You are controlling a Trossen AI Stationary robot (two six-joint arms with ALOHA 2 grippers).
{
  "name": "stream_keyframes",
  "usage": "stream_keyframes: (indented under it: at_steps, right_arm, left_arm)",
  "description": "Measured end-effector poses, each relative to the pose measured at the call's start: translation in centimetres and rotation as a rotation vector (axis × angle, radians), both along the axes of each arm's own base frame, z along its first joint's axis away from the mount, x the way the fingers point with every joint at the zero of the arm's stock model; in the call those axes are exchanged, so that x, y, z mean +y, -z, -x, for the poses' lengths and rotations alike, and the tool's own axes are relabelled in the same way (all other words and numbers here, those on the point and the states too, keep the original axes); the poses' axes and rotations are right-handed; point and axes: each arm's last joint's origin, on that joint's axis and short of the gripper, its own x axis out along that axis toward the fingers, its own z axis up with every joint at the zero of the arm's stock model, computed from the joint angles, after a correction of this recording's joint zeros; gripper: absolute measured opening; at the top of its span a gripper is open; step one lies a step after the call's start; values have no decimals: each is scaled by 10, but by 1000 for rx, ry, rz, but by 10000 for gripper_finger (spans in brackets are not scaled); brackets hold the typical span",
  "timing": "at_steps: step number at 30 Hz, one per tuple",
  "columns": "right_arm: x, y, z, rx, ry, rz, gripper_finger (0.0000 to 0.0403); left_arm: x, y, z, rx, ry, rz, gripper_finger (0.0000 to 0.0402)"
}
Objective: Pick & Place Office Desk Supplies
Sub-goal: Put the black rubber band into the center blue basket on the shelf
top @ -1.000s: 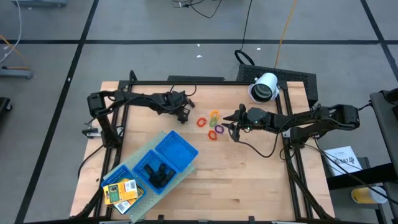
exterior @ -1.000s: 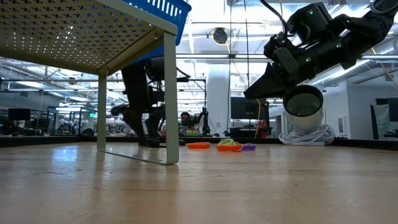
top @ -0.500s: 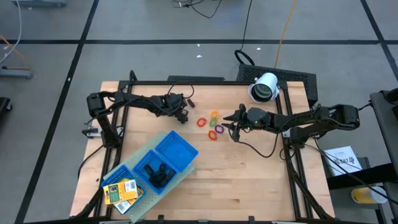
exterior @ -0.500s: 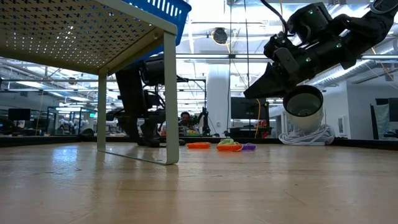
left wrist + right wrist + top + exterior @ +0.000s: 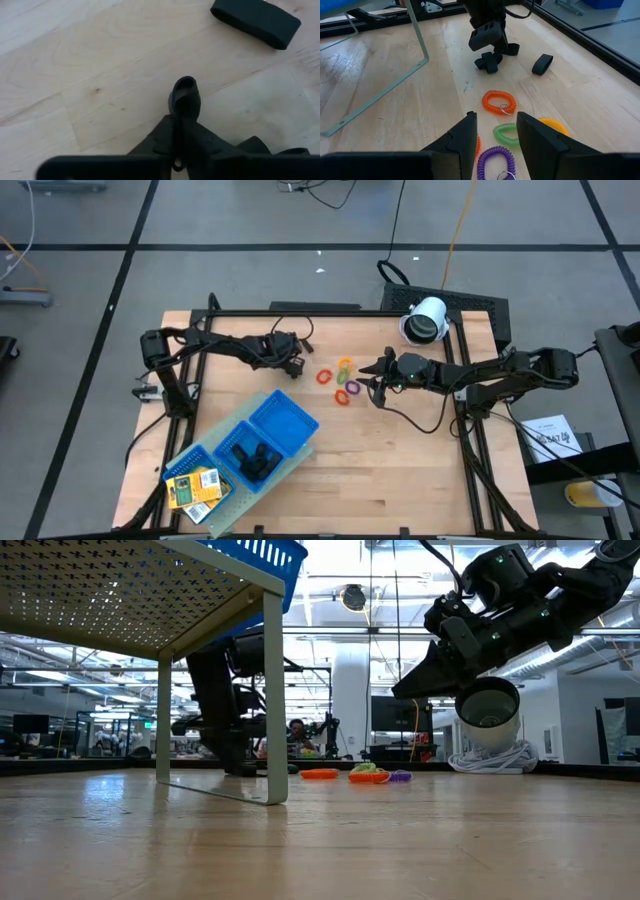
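Wood-plank tabletop [image 5: 380, 460], grey tiled floor [image 5: 250, 220] around, bright workshop behind.

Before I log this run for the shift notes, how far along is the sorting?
Done: two yellow packs and black clips sit in the blue tray. In hand: the left gripper is shut on a black clip. Left: other black pieces and the coloured rings on the table, by the open right gripper.

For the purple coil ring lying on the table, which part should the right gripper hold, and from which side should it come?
The purple coil ring lies flat, just ahead of the open right gripper. Probably best to come from above and pinch one side of its loop. The green ring lies close beside it, so take the side away from that one.
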Motion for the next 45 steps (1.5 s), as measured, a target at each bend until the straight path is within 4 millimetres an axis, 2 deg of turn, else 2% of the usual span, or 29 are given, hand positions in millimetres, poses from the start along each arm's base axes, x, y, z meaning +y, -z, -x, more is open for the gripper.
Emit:
stream_keyframes:
  at_steps: [4, 8, 14, 19, 23, 28, 34, 39, 45]
  right_arm:
    - [0, 0, 0, 0, 0, 0, 128]
    - [0, 0, 0, 0, 0, 0, 128]
    - [0, 0, 0, 0, 0, 0, 128]
    - [0, 0, 0, 0, 0, 0, 128]
    - [0, 0, 0, 0, 0, 0, 128]
    - [0, 0, 0, 0, 0, 0, 128]
    - [0, 0, 0, -1, 1, -3, 128]
    - [0, 0, 0, -2, 3, -6, 128]
    - [0, -1, -1, -18, 3, -4, 128]
  left_arm:
    - [0, -2, 0, -19, 4, 6, 8]
    - [-1, -15, -1, -69, 14, -12, 28]
    - [-3, -48, 3, -182, 32, -71, 53]
    - [-11, -79, 10, -280, 53, -112, 36]
    - [-24, -108, 17, -370, 104, -155, 16]
    - [-49, -141, 28, -485, 182, -191, 8]
    - [-89, -176, 47, -634, 332, -196, 45]
    - [-130, -197, 64, -755, 651, -81, 54]
    - [-182, -209, 84, -829, 961, -15, 55]
